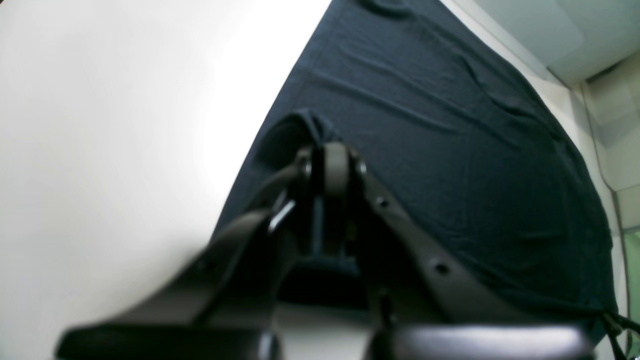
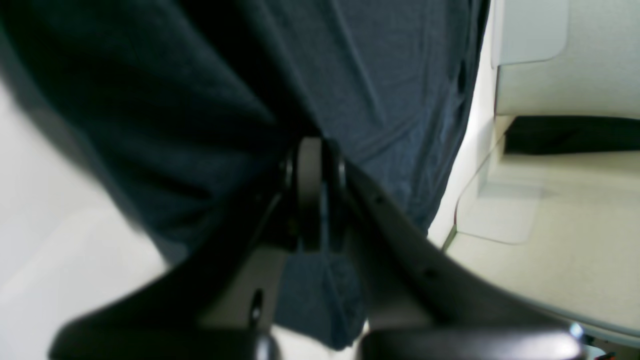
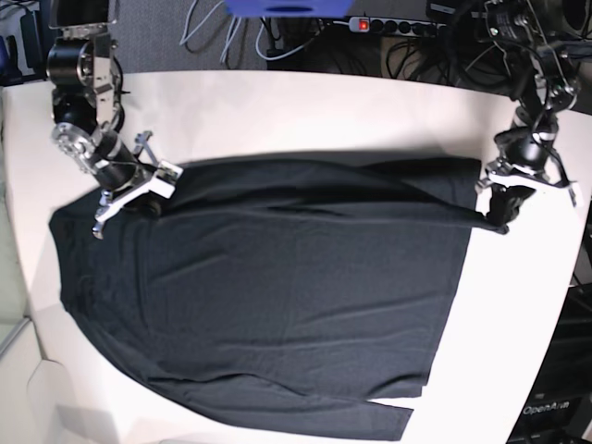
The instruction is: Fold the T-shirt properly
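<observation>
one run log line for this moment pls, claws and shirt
left claw: shut on T-shirt corner | right claw: shut on T-shirt edge | T-shirt: partly lifted off white table, fold under way

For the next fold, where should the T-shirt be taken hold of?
Probably the far long edge of the T-shirt, near its two corners, coming from above: the shirt is partly lifted off the table, held up between the two grippers, and only thin edges offer a pinch.

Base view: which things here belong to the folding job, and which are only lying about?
Belong to the job:
T-shirt
left gripper, jaws shut on the T-shirt
right gripper, jaws shut on the T-shirt

Only lying about:
power strip
cables
table
</observation>
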Controlling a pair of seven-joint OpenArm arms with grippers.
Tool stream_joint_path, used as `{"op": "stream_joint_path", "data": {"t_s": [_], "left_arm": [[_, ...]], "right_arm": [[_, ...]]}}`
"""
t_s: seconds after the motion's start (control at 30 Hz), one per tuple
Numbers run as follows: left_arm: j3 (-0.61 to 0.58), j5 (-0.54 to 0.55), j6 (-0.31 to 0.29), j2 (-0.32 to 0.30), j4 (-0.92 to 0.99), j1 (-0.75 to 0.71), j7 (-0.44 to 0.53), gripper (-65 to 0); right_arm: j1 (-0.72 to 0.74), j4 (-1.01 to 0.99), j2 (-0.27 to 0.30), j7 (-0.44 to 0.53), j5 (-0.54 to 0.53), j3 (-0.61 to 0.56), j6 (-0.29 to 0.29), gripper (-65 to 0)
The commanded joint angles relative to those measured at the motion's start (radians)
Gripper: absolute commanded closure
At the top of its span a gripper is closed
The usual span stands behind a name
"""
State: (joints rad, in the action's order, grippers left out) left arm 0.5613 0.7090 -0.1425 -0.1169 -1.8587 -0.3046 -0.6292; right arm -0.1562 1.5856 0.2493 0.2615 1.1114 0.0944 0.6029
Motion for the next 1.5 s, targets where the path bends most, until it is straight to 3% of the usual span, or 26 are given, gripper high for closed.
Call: {"op": "stream_joint_path", "data": {"t_s": [0.0,0.17,0.37,0.53,0.77,0.97,1.13,1.47], "left_arm": [[0.006,0.016,-0.009,-0.013,-0.019,0.009,0.022,0.0],[0.006,0.007,-0.009,-0.014,-0.017,0.022,0.021,0.0],[0.007,0.005,-0.009,-0.016,-0.015,0.020,0.021,0.0],[0.012,0.004,-0.009,-0.016,-0.014,-0.009,0.021,0.0],[0.013,0.004,-0.009,-0.016,0.012,-0.066,0.021,0.0],[0.013,0.004,-0.009,-0.031,0.031,-0.109,0.021,0.0],[0.009,0.004,-0.009,-0.031,0.057,-0.104,0.021,0.0],[0.007,0.005,-0.007,-0.031,0.047,-0.057,-0.017,0.0]], "right_arm": [[0.005,0.014,0.018,0.008,-0.011,0.006,-0.010,-0.2],[0.007,0.014,0.031,0.009,-0.012,0.000,-0.004,-0.2],[0.047,0.015,0.025,0.009,-0.012,0.001,0.095,-0.2],[0.066,0.015,0.017,0.005,-0.012,0.003,0.095,-0.1],[0.082,-0.001,-0.069,0.000,-0.012,0.008,0.095,-0.1],[0.131,-0.037,-0.109,0.000,-0.012,0.024,0.094,-0.1],[0.185,-0.078,-0.150,0.006,-0.012,0.071,0.094,0.0],[0.203,-0.090,-0.178,0.008,-0.012,0.087,0.094,0.0]]}}
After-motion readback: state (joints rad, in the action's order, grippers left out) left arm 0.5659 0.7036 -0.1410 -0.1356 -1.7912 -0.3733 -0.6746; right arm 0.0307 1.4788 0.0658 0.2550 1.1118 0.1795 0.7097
